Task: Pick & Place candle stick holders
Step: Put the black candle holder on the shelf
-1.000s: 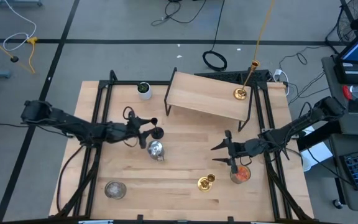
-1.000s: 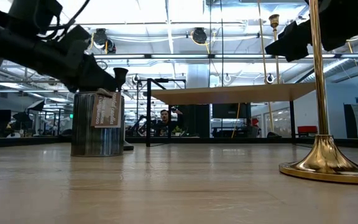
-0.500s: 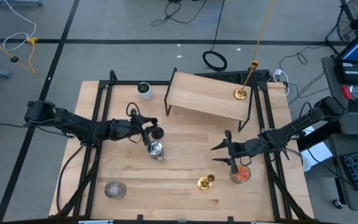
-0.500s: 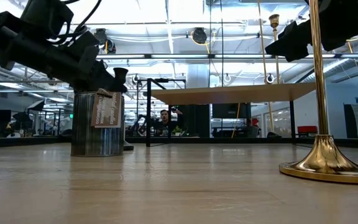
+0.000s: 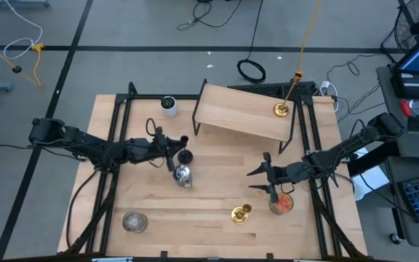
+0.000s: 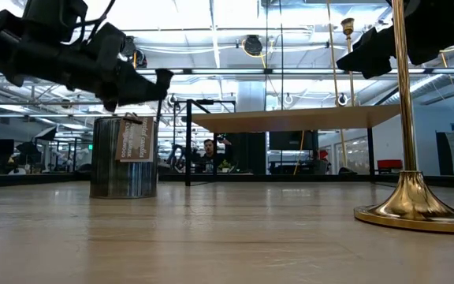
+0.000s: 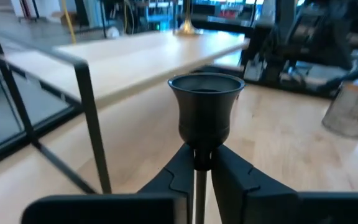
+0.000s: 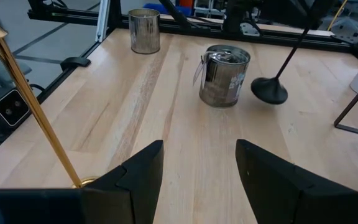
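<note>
Left gripper (image 7: 202,163) fingers clamp the black holder (image 7: 204,112) stem at centre frame — seemingly tilted — so it could swing or slip; right gripper (image 8: 199,163) fingers apart.

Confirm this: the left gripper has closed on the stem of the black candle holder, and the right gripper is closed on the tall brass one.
Not quite. The left gripper does pinch the black candle holder by its stem, but the right gripper holds nothing: the right wrist view shows its jaws standing apart over bare table, with the tall brass holder off to one side, outside the fingers.
</note>
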### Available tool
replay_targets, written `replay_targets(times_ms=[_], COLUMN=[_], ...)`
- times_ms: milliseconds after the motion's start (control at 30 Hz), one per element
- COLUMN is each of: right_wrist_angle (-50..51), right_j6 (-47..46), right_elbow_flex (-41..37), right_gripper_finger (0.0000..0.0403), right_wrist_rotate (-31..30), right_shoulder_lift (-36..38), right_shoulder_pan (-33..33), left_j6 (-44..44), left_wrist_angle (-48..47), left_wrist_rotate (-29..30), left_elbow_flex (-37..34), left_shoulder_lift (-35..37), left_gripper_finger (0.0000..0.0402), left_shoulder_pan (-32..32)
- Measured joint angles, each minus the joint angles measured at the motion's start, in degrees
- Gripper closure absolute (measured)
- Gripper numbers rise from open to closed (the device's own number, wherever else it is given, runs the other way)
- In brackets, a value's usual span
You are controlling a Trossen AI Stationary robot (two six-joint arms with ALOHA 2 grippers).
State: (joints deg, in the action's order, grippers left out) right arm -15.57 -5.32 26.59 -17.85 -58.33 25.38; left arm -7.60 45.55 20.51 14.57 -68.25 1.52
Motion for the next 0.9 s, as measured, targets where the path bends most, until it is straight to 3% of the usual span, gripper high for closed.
replay_targets(times_ms=[100,367,500,633,733,900], right_wrist_angle=[0.0,0.0,0.0,0.0,0.0,0.0], right_j6=[0.0,0.0,0.1,0.2,0.2,0.2], right_elbow_flex=[0.0,0.0,0.0,0.0,0.0,0.0], right_gripper_finger=[0.0206,0.0206,0.0206,0.0206,0.0206,0.0206], right_wrist_rotate=[0.0,0.0,0.0,0.0,0.0,0.0], right_shoulder_lift=[0.0,0.0,0.0,0.0,0.0,0.0], right_shoulder_pan=[0.0,0.0,-0.1,-0.1,-0.1,-0.1], left_j6=[1.4,3.3,3.4,3.4,4.9,8.9], left_wrist_angle=[3.6,9.6,11.8,11.3,7.2,-8.1], left_wrist_rotate=[-0.5,-5.4,-7.7,-11.4,-14.8,-15.0], left_elbow_flex=[0.0,0.0,0.1,3.4,8.1,18.6], left_shoulder_lift=[0.2,3.1,5.2,5.8,5.8,5.5], left_gripper_finger=[0.0348,0.0370,0.0357,0.0355,0.0369,0.0369], left_shoulder_pan=[0.1,0.1,0.1,0.1,-0.1,-2.3])
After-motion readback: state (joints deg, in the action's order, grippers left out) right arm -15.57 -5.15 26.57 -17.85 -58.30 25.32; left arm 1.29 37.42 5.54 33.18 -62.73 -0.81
